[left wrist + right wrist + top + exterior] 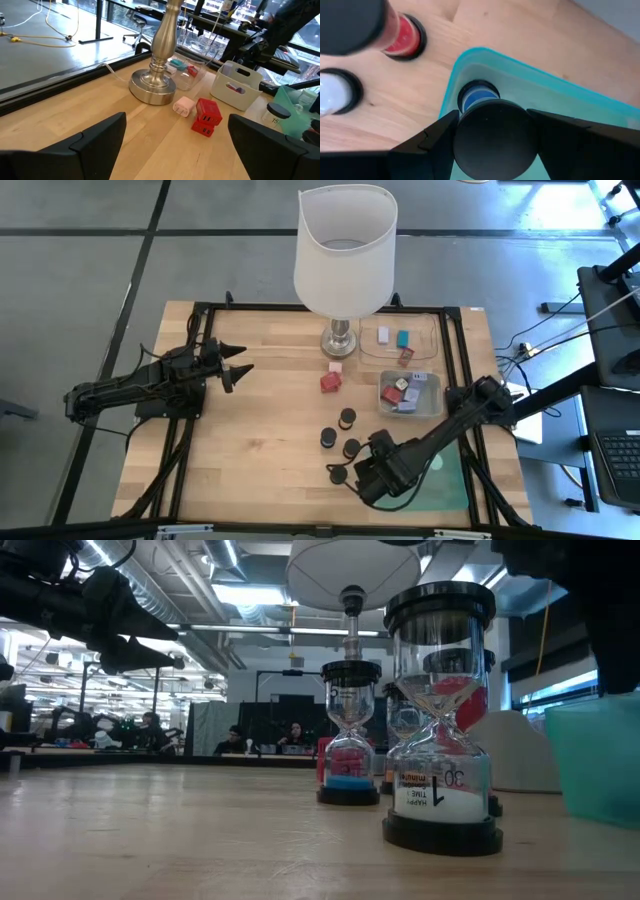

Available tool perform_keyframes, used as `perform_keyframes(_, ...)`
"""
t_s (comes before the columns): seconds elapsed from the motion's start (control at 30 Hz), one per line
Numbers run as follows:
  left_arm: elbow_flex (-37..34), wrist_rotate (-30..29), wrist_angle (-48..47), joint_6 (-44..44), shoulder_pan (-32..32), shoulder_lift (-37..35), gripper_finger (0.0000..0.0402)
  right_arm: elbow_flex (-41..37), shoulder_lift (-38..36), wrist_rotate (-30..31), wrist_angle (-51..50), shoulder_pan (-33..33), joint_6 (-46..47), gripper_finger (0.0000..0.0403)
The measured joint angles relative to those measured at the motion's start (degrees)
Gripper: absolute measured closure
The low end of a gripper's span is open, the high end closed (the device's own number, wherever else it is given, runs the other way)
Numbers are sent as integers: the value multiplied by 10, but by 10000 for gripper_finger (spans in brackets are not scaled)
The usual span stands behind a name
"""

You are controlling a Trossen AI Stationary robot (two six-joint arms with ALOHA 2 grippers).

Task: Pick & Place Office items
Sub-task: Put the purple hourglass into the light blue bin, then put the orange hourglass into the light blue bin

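Note:
My right gripper (372, 472) stands at the table's near right, part open around a black-capped sand timer with blue sand (478, 98) over the corner of a teal tray (470, 56). Whether the timer's lower end touches the tray floor, I cannot tell. Four more black sand timers (347, 418) (328, 438) (340, 475) stand upright on the wood nearby. A red block (330, 382) and a pink one (336, 366) lie by the lamp's foot. My left gripper (240, 366) waits open above the table's left side, pointing toward the lamp. My right gripper has the blue sand timer's upper black cap (495, 131) between its two fingers, one on each side of the round rim. The fingers come from above, pointing steeply down. The timer stands nearly upright below them, its lower cap inside the teal tray's corner.
A white-shaded lamp (345, 250) stands at the far middle. Right of it sit a clear tray (425, 330) with small blocks and a grey bin (432, 402) with more pieces. A red-sand timer (405, 35) and a white-sand one (335, 92) stand close beside the teal tray.

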Motion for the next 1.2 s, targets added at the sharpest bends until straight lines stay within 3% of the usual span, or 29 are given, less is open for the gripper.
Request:
perform_keyframes(0.47, 0, 0, 0, 0, 0, 0, 54, -9, -10, -7, 0, -5, -1, 175)
perform_keyframes(0.97, 0, 0, 0, 0, 0, 0, 54, -9, -47, 10, -42, -7, 21, 60)
perform_keyframes(1.2, 0, 0, 0, 0, 0, 0, 54, -8, -120, 72, -63, -29, 96, 27)
